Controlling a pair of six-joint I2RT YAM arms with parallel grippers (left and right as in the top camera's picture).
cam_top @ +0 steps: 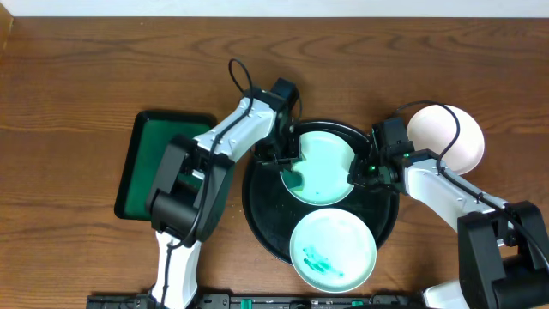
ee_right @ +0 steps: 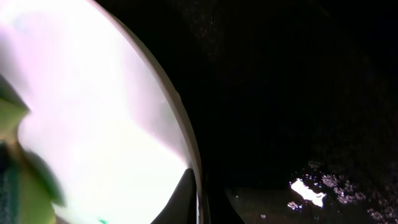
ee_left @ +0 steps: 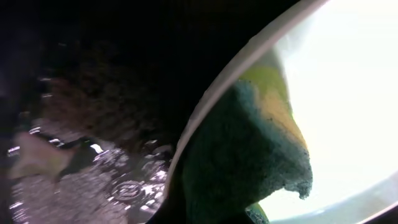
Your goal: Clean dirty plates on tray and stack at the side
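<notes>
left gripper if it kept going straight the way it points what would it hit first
The plate under it. The left gripper is shut on a sponge that looks to rest on the plate's inside near the rim, so going on would likely press it into the plate, though depth is unclear.

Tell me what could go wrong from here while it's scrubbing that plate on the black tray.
The right tool pinches only the rim of the upper plate; pressure from the sponge in the left tool could slip it free. The smeared plate overhangs the front rim of the tray, so an arm nudge might tip it off.
</notes>
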